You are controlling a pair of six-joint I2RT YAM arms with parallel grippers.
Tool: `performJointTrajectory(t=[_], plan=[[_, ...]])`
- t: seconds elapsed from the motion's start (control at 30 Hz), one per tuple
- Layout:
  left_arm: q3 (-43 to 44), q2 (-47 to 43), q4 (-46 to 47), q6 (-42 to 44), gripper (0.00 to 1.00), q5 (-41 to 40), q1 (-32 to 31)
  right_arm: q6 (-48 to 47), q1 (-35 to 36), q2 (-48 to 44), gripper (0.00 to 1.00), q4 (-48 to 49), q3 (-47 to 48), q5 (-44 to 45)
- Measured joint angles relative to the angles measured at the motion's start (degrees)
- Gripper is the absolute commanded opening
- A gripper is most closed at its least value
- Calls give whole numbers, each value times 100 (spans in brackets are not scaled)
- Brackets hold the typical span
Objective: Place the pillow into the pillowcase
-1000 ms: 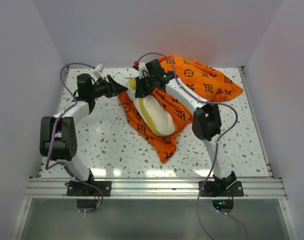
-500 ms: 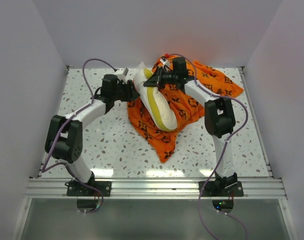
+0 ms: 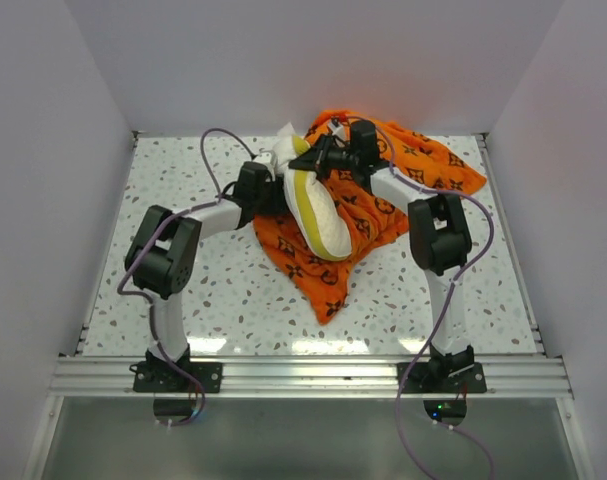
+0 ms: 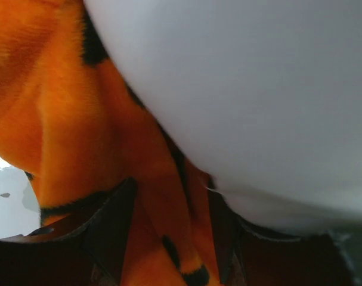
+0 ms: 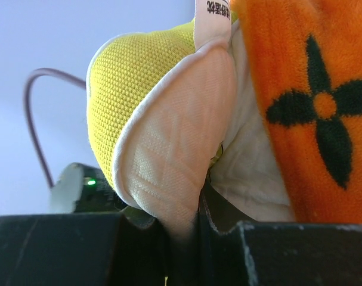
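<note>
Pillow [image 3: 318, 215] on edge over pillowcase [image 3: 318, 275], corner in right jaws

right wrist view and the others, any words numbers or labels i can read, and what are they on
Printed Chinese characters, the last looking like "枕" (pillow), the rest too blurred to read: on the white tag at the pillow edge in the right wrist view, printed across it and cut off by the top of the frame.
No letters on the pillowcase: only dark flower motifs up close, and the prints are too small to read in the top view.
Left wrist view: no text.
</note>
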Motion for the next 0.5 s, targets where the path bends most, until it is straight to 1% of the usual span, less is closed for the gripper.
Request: performJointTrajectory(t=[0.07, 0.1, 0.13, 0.2, 0.3, 0.33, 0.4, 0.43, 0.5], plan=[[83, 273, 76, 2, 76, -186, -2, 251, -22, 0, 0, 208, -90, 7], [144, 391, 116, 7, 79, -308, 0, 396, -37, 0, 0, 326, -153, 28], [223, 483, 118, 17, 79, -420, 2, 549, -61, 0, 0, 479, -240, 63], [570, 782, 70, 76, 79, -638, -2, 859, -118, 0, 0, 743, -382, 203], [1329, 1314, -199, 203, 78, -1012, -24, 1231, -203, 0, 0, 1049, -498, 428], [1534, 1445, -273, 258, 74, -1119, -31, 1333, -227, 0, 0, 1110, -514, 503], [1790, 1600, -411, 356, 69, -1309, -46, 1504, -251, -2, 0, 1222, -555, 579], [1862, 1652, -481, 417, 63, -1408, -50, 1567, -251, -2, 0, 1255, -575, 588], [2028, 1746, -660, 540, 58, -1596, -68, 1668, -245, -11, 0, 1296, -627, 599]])
